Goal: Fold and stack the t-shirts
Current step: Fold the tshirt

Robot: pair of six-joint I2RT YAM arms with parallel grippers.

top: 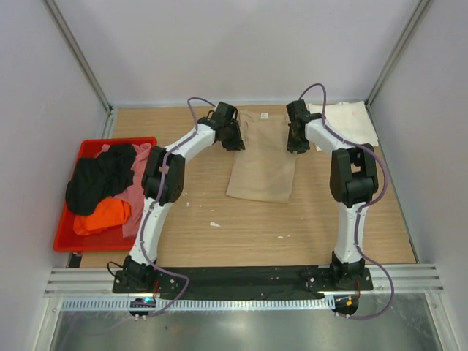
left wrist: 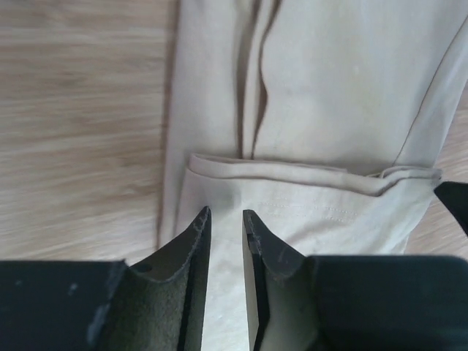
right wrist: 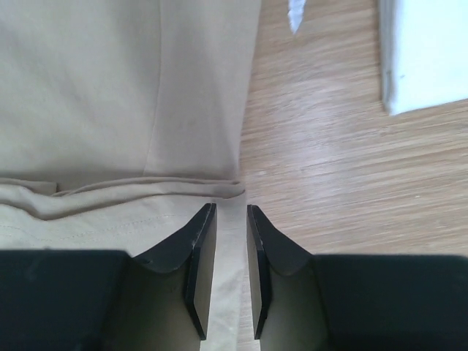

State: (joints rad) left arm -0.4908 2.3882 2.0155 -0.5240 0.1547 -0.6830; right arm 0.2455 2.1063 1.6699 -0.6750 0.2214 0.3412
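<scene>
Tan t-shirt (top: 262,164) lies on the table (top: 219,245), near part folded over, away from me. Left gripper (left wrist: 225,213) and right gripper (right wrist: 231,208): jaws narrowly apart over the folded part's edge; grip cannot be confirmed. Risk: 1 corner slipping free, skewing the fold.

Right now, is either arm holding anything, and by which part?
Neither looks pinched on the tan shirt: left fingers at the left corner of its folded part's stitched edge, right fingers at the right corner.

close up neither the left gripper (left wrist: 225,212) nor right gripper (right wrist: 231,208) seems to pinch the tan shirt (left wrist: 329,88); from above they cover its folded part's corners. the pink shirt (top: 139,186) lies mostly buried in the red bin (top: 117,141).
</scene>
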